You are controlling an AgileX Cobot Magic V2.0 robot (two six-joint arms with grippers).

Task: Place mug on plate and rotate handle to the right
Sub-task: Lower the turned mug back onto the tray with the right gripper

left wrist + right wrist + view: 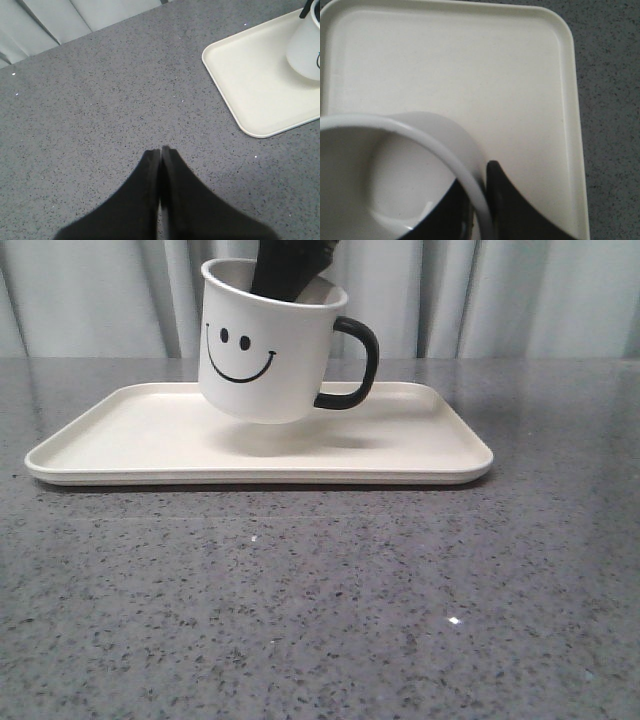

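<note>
The right pincer [481, 200] holds the mug [268, 340] by its rim, with one black finger inside the cup and one finger outside, pressed on the white wall. The mug is tilted and hangs just above the plate [120, 440], with a soft shadow under it. Its smiley face looks at the front camera. The handle [356, 362] is black and sticks out to the right side. The plate is big, flat and cream, and it lies on the grey speckled worktop [320, 610]. The left pincer [161, 150] is off to the side over the bare worktop, near a corner of the plate, and its two black fingers are pressed together with nothing between them.
</note>
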